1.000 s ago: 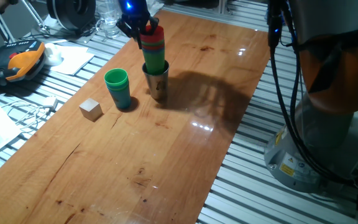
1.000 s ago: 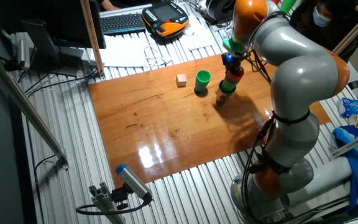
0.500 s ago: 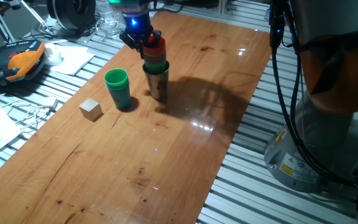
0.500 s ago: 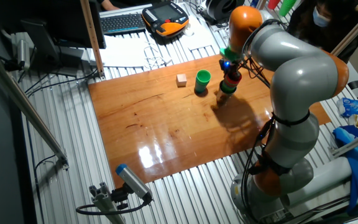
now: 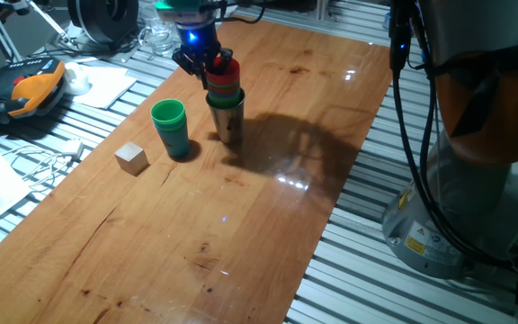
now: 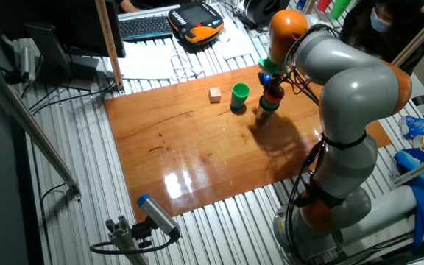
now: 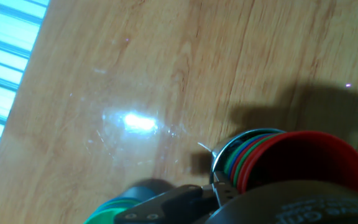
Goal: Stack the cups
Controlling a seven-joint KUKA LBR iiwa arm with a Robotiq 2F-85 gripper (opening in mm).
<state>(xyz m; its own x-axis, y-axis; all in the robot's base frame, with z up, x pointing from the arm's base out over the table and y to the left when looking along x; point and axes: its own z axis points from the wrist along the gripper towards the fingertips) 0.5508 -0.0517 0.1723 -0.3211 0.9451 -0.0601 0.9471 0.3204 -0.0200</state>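
Observation:
A nested stack of red, green and blue cups [image 5: 225, 83] sits inside the shiny steel cup [image 5: 229, 123] near the table's far side. My gripper [image 5: 207, 61] is shut on the rim of the top red cup. In the hand view the red cup's rim [image 7: 303, 163] fills the lower right, with coloured rims and the steel rim [image 7: 218, 160] beneath it. A second stack, a green cup over a blue one [image 5: 170, 127], stands apart to the left. In the other fixed view the gripper [image 6: 270, 74] is over the stack [image 6: 270, 101], beside the green cup [image 6: 240, 93].
A small wooden cube [image 5: 131, 158] lies left of the green cup. An orange teach pendant [image 5: 32, 90], cables and papers lie beyond the table's left edge. The robot's base [image 5: 479, 171] stands at the right. A keyboard [image 6: 146, 27] sits behind the table.
My gripper has come down with the coloured stack, sinking it deeper into the steel cup. The green cup and the cube have not moved.

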